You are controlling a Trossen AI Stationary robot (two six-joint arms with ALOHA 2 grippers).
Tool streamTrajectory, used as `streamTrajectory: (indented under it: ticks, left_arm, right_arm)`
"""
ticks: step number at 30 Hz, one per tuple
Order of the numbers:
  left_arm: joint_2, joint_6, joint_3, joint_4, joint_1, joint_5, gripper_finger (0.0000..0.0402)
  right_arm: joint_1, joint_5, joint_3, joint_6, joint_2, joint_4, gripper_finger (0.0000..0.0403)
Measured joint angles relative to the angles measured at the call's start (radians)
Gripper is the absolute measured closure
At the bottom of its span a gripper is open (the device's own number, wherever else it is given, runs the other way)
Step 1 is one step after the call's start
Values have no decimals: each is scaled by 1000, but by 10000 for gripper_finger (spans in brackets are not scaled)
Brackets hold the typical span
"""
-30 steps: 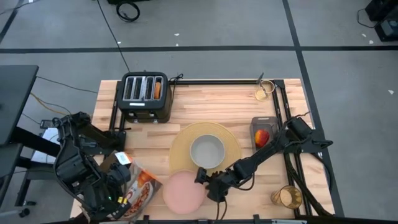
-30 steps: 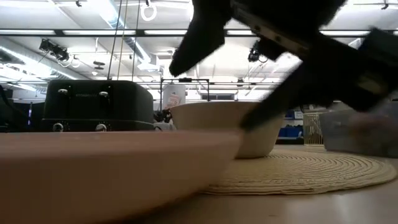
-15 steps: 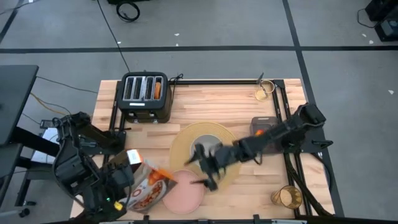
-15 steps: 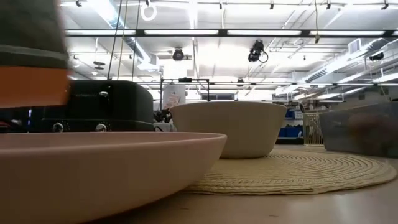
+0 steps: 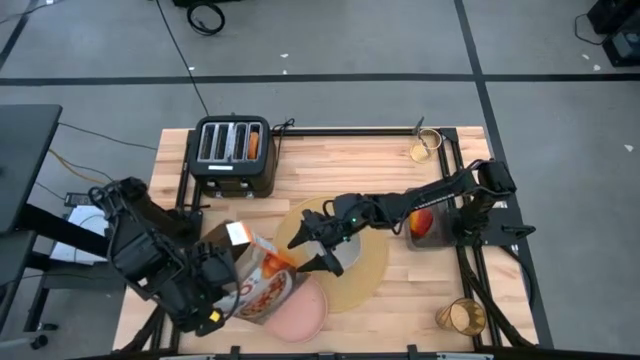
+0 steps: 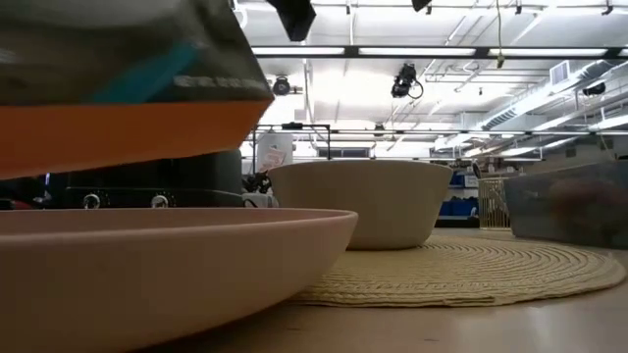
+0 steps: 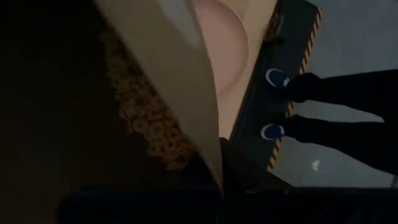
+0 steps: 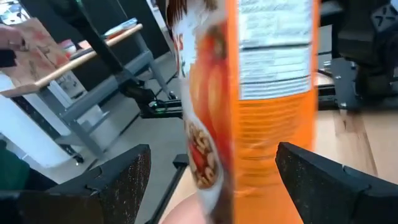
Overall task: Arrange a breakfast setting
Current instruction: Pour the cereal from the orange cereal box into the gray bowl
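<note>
My left gripper [image 5: 224,294] is shut on an orange cereal box [image 5: 264,284], which hangs tilted over the near left part of the table, partly above the pink plate [image 5: 305,316]. My right gripper [image 5: 314,248] stands open over the tan placemat [image 5: 365,268], pointing toward the box. In the right wrist view its fingers stand on either side of the box [image 8: 261,93] without touching. The right arm covers most of the pale bowl [image 6: 363,201]. A red apple [image 5: 421,219] lies in a grey container. The amber tumbler [image 5: 461,317] stands near right. My left gripper holds the cereal box from the table's left side, at the box's near left part [image 5: 236,296]. Arm and box hide the exact place of contact. In the left wrist view a tan cardboard edge [image 7: 210,163] runs down to the fingers. The box hangs tilted, clear of the plate.
The black four-slot toaster [image 5: 234,152] stands at the far left, something orange in one slot. A small gold wire holder is at the far right corner. Black rails edge the table's far and right sides. A person's dark legs and blue shoes [image 7: 277,78] show beyond the near edge.
My right gripper has risen from beside the plate's near right rim and gone toward the far edge, rolling about its own line, and now faces the box. My left gripper has carried the box toward the table's right, turning it, so that it now overhangs the plate.
</note>
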Motion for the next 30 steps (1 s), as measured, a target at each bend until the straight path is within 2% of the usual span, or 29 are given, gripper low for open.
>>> streamTrajectory:
  ticks: [7, 15, 23, 30]
  left_arm:
    - [0, 100, 0, 19, 51, -8, 400]
    - [0, 104, 0, 44, 65, -10, 400]
    - [0, 122, 0, 55, 69, -91, 400]
    - [0, 157, 0, 59, 101, -135, 400]
  right_arm:
    - [-37, -1, 0, -25, 5, -44, 54]
    - [-68, -57, 0, -28, 6, -51, 54]
    - [-87, -194, 0, 7, 6, -53, 54]
    - [-83, -225, 0, 15, 6, -153, 54]
